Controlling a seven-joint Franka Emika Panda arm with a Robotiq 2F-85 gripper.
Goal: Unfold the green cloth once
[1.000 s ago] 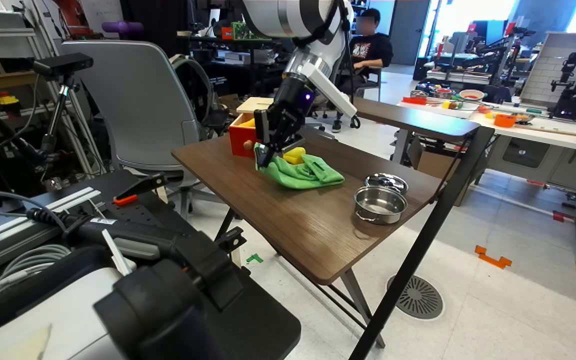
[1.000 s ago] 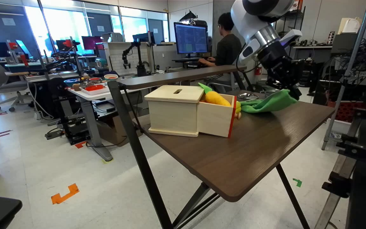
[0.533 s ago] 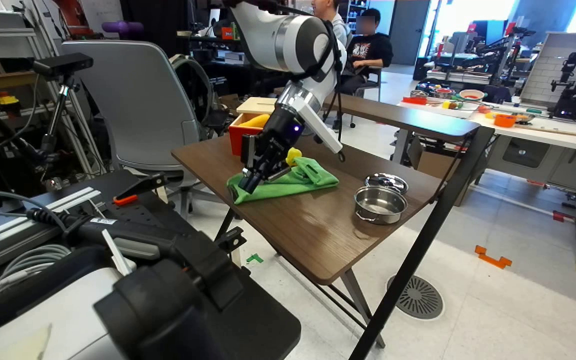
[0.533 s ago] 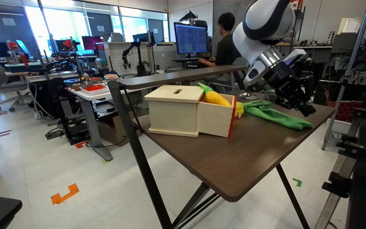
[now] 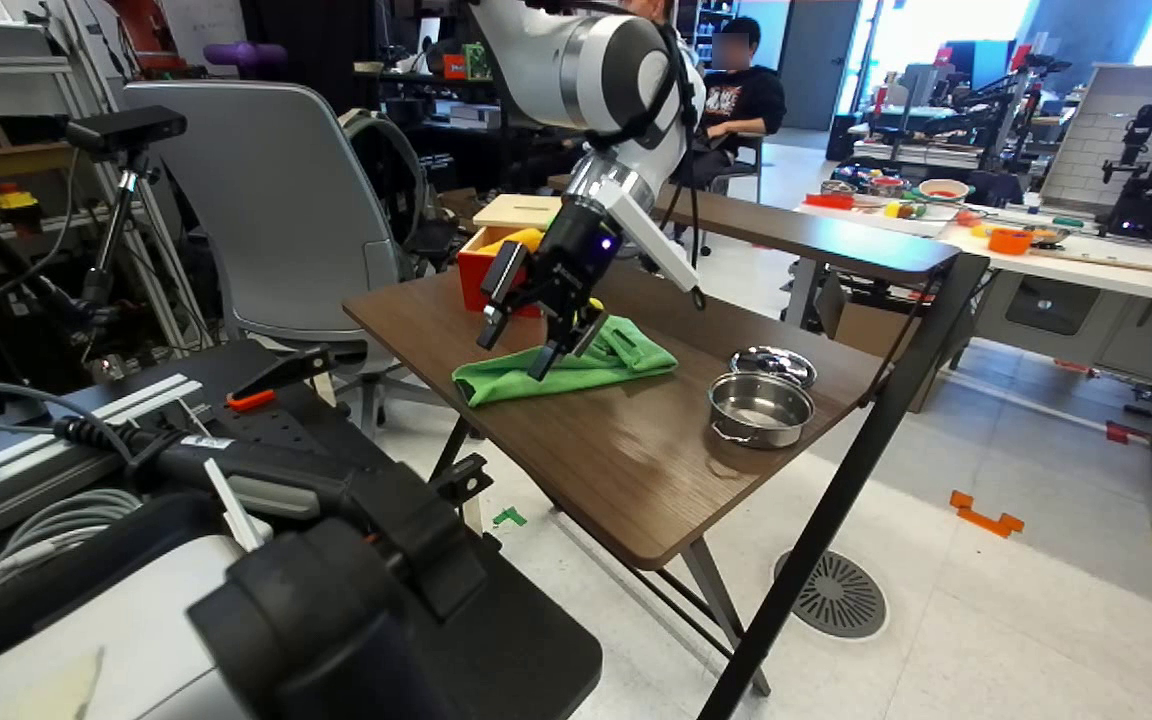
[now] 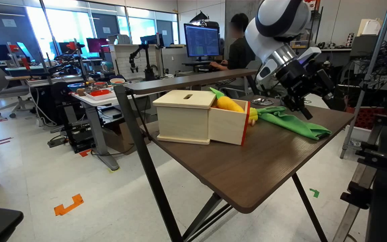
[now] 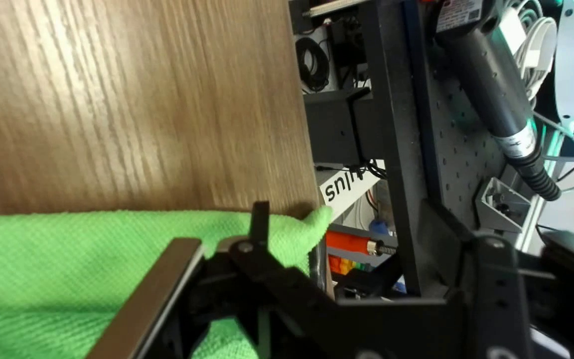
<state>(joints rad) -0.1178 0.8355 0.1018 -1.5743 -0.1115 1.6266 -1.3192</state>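
Note:
The green cloth (image 5: 586, 375) lies on the brown table as a long strip, its near end close to the table edge. A fold still shows at its far end in both exterior views. In the wrist view the cloth (image 7: 82, 259) has one corner curling up at the edge. Just above the strip hangs my gripper (image 5: 518, 346), its fingers spread apart with no cloth between them. The same gap shows at the gripper (image 6: 318, 107) in an exterior view. Part of the cloth is hidden behind the gripper in the wrist view.
A wooden box (image 6: 183, 119) with a pulled-out, red-fronted drawer (image 6: 228, 126) holds a yellow toy (image 6: 230, 104). Another yellow object (image 6: 253, 115) sits between drawer and cloth. A metal pot (image 5: 761, 408) and its lid (image 5: 774, 366) stand across the table. A raised shelf (image 5: 826, 235) runs along one side.
The gripper carried the raised cloth end out toward the table edge and down. Its fingers have since parted and it has risen off, leaving the cloth stretched on the table.

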